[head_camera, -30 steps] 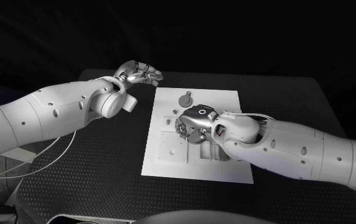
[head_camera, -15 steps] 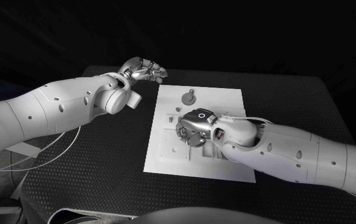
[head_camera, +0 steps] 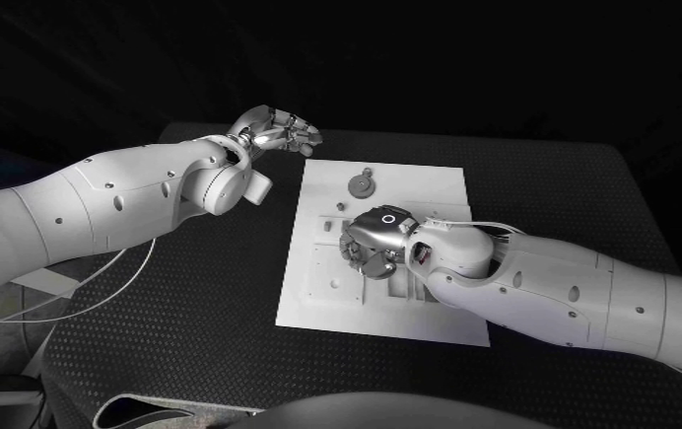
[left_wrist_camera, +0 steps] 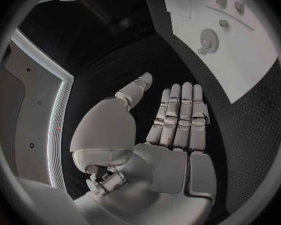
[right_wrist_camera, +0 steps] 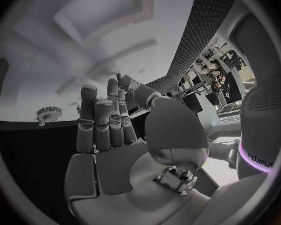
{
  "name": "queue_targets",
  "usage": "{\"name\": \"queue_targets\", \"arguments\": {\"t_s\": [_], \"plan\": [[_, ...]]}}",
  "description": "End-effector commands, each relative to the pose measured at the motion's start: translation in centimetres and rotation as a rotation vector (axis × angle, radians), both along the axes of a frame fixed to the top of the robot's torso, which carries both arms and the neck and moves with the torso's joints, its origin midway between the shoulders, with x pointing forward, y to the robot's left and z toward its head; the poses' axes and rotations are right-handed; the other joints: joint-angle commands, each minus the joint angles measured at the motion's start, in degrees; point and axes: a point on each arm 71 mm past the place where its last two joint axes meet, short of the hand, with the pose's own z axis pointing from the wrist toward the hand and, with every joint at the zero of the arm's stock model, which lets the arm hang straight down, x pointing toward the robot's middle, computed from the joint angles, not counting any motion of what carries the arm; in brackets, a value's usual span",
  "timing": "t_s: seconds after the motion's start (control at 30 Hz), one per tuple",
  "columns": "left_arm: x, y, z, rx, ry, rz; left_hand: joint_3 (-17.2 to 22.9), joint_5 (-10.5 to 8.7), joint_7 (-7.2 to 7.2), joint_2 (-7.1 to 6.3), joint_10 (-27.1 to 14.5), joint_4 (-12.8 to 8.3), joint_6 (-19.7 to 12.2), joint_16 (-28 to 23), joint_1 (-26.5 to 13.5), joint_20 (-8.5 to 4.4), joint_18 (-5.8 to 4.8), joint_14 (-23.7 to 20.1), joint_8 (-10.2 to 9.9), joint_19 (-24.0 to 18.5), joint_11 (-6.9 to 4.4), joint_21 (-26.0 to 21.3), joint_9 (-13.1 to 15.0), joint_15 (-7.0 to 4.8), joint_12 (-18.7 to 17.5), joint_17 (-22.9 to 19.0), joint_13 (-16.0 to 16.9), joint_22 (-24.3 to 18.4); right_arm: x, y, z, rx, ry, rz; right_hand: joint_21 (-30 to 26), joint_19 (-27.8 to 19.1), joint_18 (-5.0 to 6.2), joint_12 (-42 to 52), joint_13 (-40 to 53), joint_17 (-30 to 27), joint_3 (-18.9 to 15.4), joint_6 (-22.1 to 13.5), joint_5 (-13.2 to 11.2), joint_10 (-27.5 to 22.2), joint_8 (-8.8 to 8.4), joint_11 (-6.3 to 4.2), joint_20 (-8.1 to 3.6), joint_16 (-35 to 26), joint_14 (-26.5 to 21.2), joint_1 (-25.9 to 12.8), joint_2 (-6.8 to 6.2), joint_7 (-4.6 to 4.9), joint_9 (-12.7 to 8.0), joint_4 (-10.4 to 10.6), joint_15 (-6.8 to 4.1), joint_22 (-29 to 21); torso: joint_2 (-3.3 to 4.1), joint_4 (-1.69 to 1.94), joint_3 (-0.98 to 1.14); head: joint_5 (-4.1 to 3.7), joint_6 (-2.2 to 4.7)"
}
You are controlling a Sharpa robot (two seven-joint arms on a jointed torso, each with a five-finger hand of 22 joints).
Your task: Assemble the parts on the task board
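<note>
The white task board [head_camera: 320,301] lies in the middle of the black table. A round gear-like part [head_camera: 363,185] rests near its far edge. My right hand [head_camera: 373,247] hovers low over the board's middle and hides the parts under it. In the right wrist view that hand [right_wrist_camera: 109,130] has curled fingers and a bare palm, with the gear [right_wrist_camera: 48,115] beyond its fingertips. My left hand [head_camera: 277,133] is raised off the board's far left corner. Its fingers [left_wrist_camera: 178,110] lie straight side by side with nothing in them, and the board [left_wrist_camera: 247,60] and gear [left_wrist_camera: 209,38] lie ahead.
Small raised pieces [left_wrist_camera: 223,23] stand on the board past the gear. Slots and fixtures [head_camera: 405,291] sit at the board's near end beside my right forearm. Black table mat [head_camera: 170,330] spreads to the left of the board.
My left hand has not moved. The right hand stays over the board's middle. The whole picture has shifted a little.
</note>
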Motion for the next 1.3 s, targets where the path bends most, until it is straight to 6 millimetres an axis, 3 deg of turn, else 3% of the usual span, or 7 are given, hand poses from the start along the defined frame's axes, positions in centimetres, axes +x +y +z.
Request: {"name": "queue_targets", "arguments": {"t_s": [0.03,1.3], "plan": [[0.01,-0.10,0.18,-0.007,-0.005,-0.002,-0.19,-0.26,0.09,-0.38,-0.47,0.23,-0.49,-0.22,0.00,-0.03,-0.56,-0.36,0.19,-0.51,-0.07,0.18,-0.06,-0.11,-0.06,0.12,-0.11,-0.10,-0.09,-0.14,-0.19,-0.024,0.003,0.012,-0.05,-0.03,0.85,-0.40,-0.09,-0.02,0.13,0.49,0.28,0.49,0.37,0.02,-0.47,-0.17,0.03,-0.06,0.72,0.31,0.05,-0.07,-0.25,0.67,-0.02,-0.02,0.05,-0.01,-0.12],[0.00,-0.10,0.19,-0.007,0.002,-0.006,-0.25,-0.37,0.14,-0.45,-0.67,0.35,-0.61,-0.53,-0.02,0.06,-0.52,-0.47,0.18,-0.64,0.02,0.23,-0.12,-0.03,-0.08,0.49,-0.21,-0.33,-0.19,-0.09,-0.44,-0.046,0.027,0.012,-0.10,-0.02,0.85,-0.52,-0.15,0.03,0.06,0.49,0.28,0.62,0.38,0.01,-0.48,-0.21,0.03,-0.13,0.80,0.31,0.11,-0.08,-0.27,0.68,-0.01,-0.01,0.02,-0.05,-1.12]]}}
